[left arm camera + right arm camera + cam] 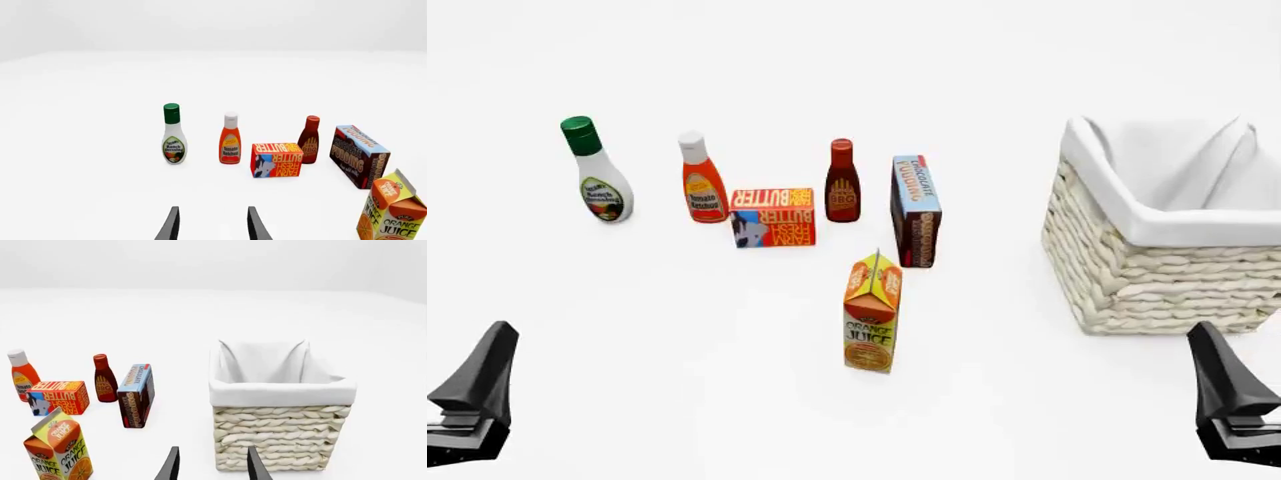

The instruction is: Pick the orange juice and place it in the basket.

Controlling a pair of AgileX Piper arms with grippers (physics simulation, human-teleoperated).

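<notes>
Waxy gable-top orange juice [872, 316], squarish woven wicker basket [1154, 275], cloth-lined

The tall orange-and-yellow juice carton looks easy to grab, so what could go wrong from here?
1. The tall orange-and-yellow juice carton stands upright and narrow; a nudge might topple it.
2. The brown-and-blue pudding box stands close behind, so overreaching could knock it.
3. The cream woven basket has high walls; a low carry could clip its rim.

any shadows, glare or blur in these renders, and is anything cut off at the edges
Front view: flat even light, no cast shadows or glare, orange juice sharp, basket cropped at the right edge. Left wrist view: carton cut off at the bottom corner. Right wrist view: basket whole, weave crisp, no blur.
</notes>
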